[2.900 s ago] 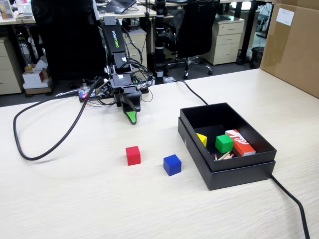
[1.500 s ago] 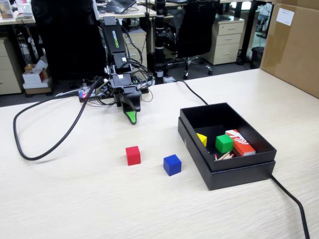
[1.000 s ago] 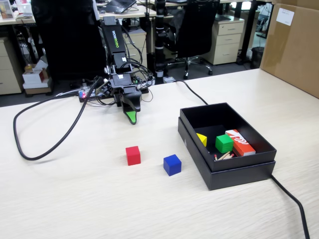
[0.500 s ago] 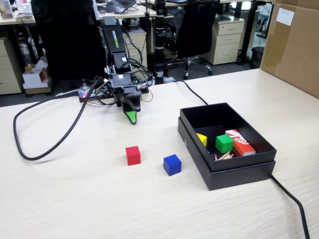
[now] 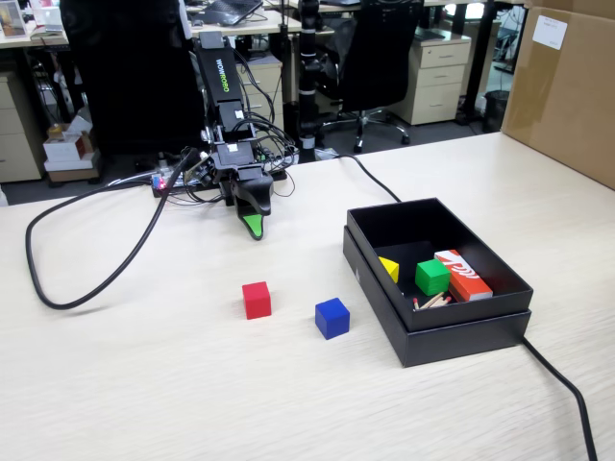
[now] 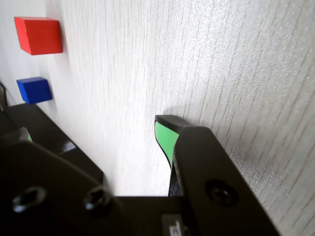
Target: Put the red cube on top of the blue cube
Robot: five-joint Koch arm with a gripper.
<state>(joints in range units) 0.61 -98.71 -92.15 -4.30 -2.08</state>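
Green-tipped black plastic end effector (image 5: 253, 227) points down near the pale wood-grain table (image 5: 144, 384), holding nothing; whether its jaws are together I cannot tell. The small matte red cube (image 5: 256, 300) and small matte blue cube (image 5: 332, 318) sit apart, with free table around. Only the fixed view shows the inside of the black cardboard box (image 5: 452, 331) beside the blue cube.

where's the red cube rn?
In the fixed view, the red cube sits on the table, just left of the blue cube and apart from it, in front of the hand.
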